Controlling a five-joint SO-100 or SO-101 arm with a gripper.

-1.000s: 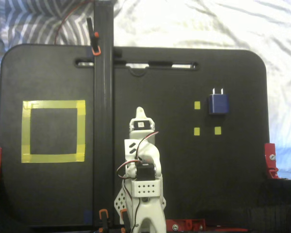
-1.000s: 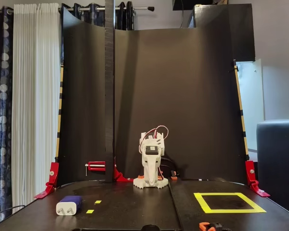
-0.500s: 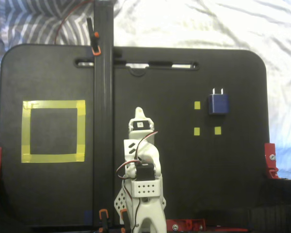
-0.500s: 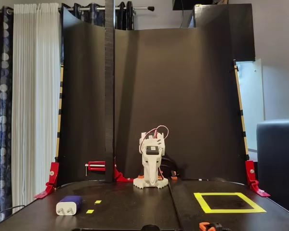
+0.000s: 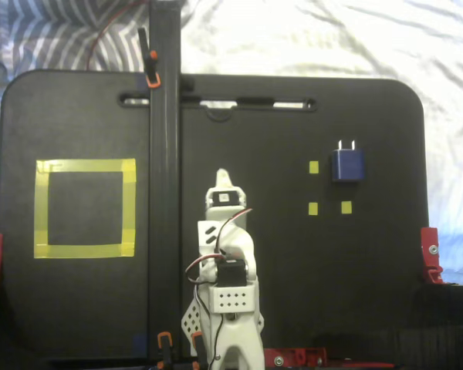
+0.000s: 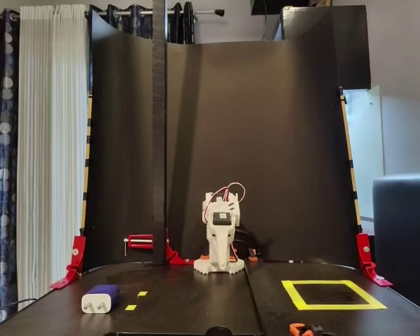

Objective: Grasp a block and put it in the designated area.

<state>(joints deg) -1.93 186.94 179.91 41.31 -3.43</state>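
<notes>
We saw the block (image 5: 346, 164) as a small dark navy-blue boxy piece with two short silver prongs on one end; from above those prongs pointed toward the far edge of the black board (image 5: 77, 301), and in the low front view the block (image 6: 101, 298) showed a white face with two small dots turned toward the camera. It lay flat on the board, on the right side as seen from above, among small yellow squares (image 5: 314, 167): one just beside it on its left, and two more below it nearer the arm. The designated area (image 5: 40, 206), a large square outline of yellow tape, sat well apart on the left side of the board in that same view, and it enclosed only bare black surface. In the front view the designated area (image 6: 296, 295) appeared on the right and the block on the left. The white arm (image 5: 225, 266) was folded low at the middle of the near edge, with the gripper (image 5: 223, 179) touching neither thing; its jaws were pressed together.
</notes>
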